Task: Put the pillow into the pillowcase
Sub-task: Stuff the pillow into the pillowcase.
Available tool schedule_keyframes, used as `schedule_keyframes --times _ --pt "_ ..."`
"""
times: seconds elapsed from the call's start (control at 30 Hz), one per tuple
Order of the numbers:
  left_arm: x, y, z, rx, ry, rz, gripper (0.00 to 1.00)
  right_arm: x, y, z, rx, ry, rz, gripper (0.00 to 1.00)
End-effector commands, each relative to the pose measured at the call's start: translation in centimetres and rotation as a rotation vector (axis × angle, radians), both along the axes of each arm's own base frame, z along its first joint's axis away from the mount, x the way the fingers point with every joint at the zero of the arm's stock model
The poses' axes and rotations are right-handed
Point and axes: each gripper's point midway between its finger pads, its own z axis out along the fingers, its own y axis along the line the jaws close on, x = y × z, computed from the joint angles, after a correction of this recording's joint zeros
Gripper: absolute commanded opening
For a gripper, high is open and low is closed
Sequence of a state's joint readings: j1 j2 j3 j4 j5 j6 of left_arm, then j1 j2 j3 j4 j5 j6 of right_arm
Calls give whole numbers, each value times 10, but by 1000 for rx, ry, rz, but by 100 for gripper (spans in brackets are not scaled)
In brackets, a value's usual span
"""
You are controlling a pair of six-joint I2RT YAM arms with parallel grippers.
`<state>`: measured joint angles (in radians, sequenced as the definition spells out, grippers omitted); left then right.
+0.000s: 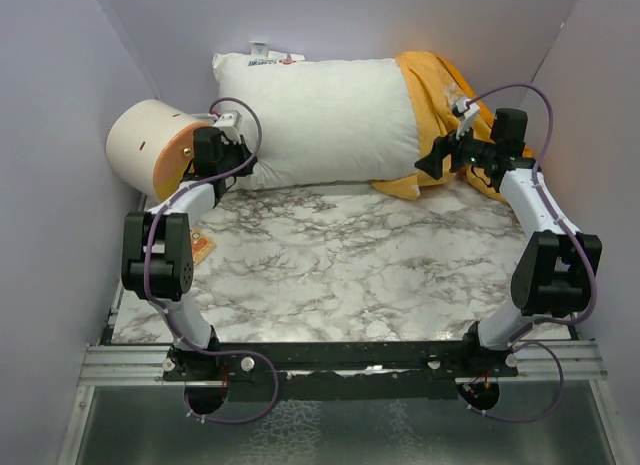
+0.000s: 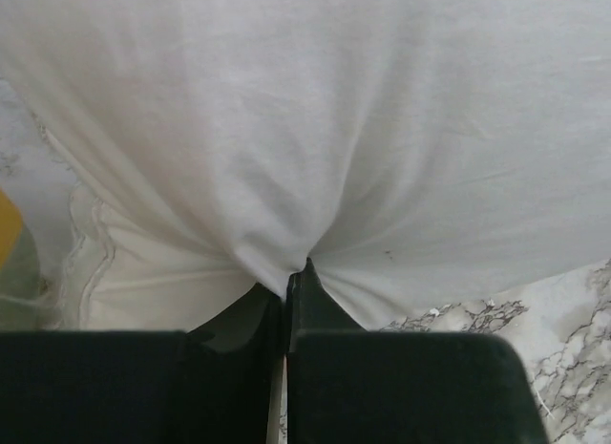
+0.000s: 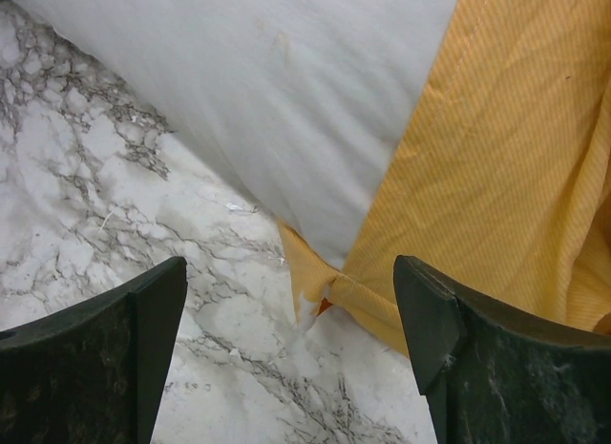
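Currently: the pillow [image 1: 315, 115], a plump white rectangle of soft, faintly dimpled fabric, lies at the far side of the marble-patterned table [image 1: 340, 275], with a small printed label [image 1: 272, 57] on its far-left edge. The pillowcase [image 1: 440, 90], thin orange-yellow cloth with fine stripes, is crumpled over the pillow's right end only; its hemmed corner rests on the marble at the pillow's near edge. A cream-and-orange cylinder [image 1: 150, 145] sits just left of the pillow.

The left gripper [image 2: 289, 277] is at the pillow's near-left corner, arm bent and reaching forward. Its fingers are pressed together, pinching a fold of white fabric; wrinkles radiate from the nip.

The right gripper [image 3: 289, 264] is at the pillow's near-right edge, pitched downward. Its fingers are spread wide over the hem corner, gripping nothing.
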<state>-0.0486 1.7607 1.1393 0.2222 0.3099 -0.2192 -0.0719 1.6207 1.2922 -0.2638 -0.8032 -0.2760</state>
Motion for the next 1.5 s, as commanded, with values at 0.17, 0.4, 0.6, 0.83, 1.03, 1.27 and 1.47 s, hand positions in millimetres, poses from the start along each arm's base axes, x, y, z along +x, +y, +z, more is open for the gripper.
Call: schedule_keyframes --times 0.17,0.4,0.6,0.83,1.03,1.27,1.47 --pt "-49 -56 38 -83 -68 -221 0 26 -25 5 -12 -7 -181 84" --pt "-105 -92 37 -79 -53 -305 0 64 -57 -14 -109 5 -344 64" --pt "-123 -93 48 -68 -67 -308 0 79 -82 -23 -198 -19 -448 50" --pt "-137 -93 52 -87 -66 -317 0 81 -110 -25 -333 -84 -536 37" --pt "-150 -100 57 -124 -66 -357 0 81 -95 -46 -300 -37 -449 40" --pt "-166 -113 68 -167 -80 -410 0 50 -36 -28 -145 -24 -133 2" --pt "-175 -129 72 -163 -90 -445 0 -31 38 61 118 -105 330 1"
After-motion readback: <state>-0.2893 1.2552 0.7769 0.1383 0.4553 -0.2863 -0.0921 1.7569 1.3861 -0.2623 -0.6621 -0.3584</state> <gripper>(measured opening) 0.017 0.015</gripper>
